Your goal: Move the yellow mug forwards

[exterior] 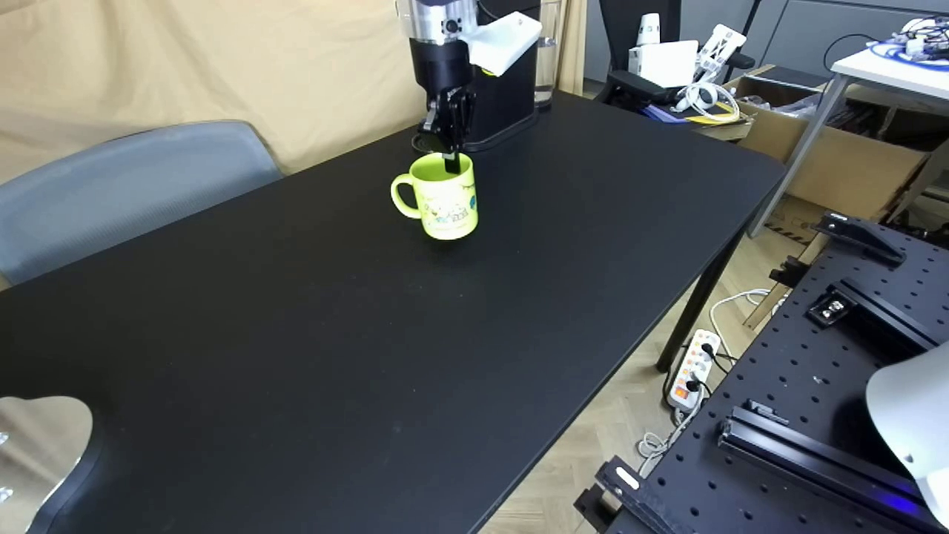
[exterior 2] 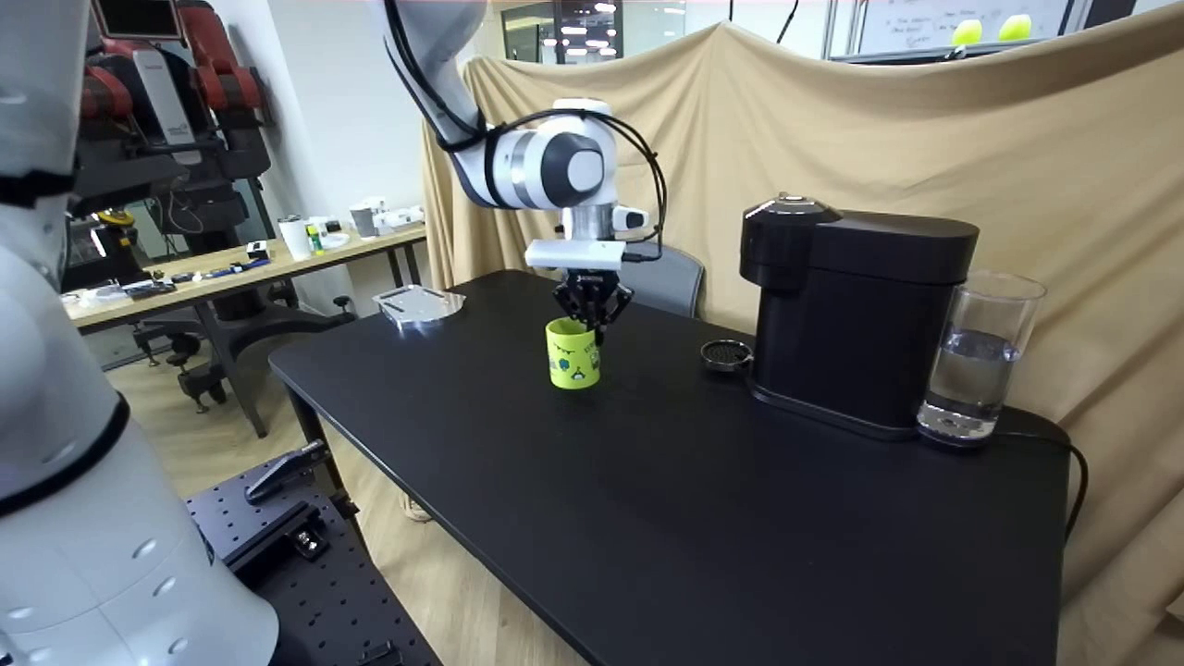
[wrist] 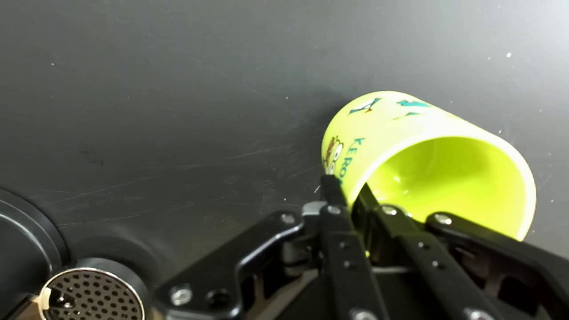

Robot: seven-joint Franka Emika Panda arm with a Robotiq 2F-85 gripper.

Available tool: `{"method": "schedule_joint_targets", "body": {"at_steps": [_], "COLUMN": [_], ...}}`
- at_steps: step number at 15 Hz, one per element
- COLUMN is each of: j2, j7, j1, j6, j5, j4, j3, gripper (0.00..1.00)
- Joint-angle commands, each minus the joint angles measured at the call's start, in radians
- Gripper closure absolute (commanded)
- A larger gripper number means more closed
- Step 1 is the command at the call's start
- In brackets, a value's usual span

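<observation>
Yellow printed mug [exterior: 448, 211], black table [exterior: 319, 348]

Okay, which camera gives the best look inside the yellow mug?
The wrist view: it looks closely into the mouth of the yellow mug, though the jaws, clamped on it, hide part. In both exterior views it is small, with only some upper inner wall showing.

Table [exterior: 334, 356] from above in 3 views

In the wrist view, the gripper [wrist: 348, 183] obscures part of the yellow mug [wrist: 418, 146] from me. In an exterior view, I cannot read the whiteboard [exterior 2: 925, 28]. In an exterior view, the edges crop the metal plate [exterior: 38, 449], left, and the coffee machine [exterior: 506, 100], top.
</observation>
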Motion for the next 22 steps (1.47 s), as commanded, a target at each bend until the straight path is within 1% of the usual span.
{"method": "schedule_joint_targets", "body": {"at_steps": [1,6,10,13,16,21,22], "j2": [-0.142,-0.245,-0.282,-0.275,-0.266,-0.252,-0.249], "j7": [0.031,0.05,0.067,0.051,0.024,0.02,0.023], "j1": [0.015,-0.007,-0.024,-0.047,-0.074,-0.081,-0.081], "j6": [0.035,0.163,0.287,0.33,0.337,0.338,0.339], "j5": [-0.031,0.002,-0.007,0.022,0.083,0.11,0.106], "j4": [-0.173,-0.372,-0.492,-0.531,-0.545,-0.543,-0.542], "j3": [-0.007,-0.016,-0.05,-0.058,-0.044,-0.05,-0.053], "gripper": [0.98,0.98,0.98,0.98,0.98,0.98,0.74]}}
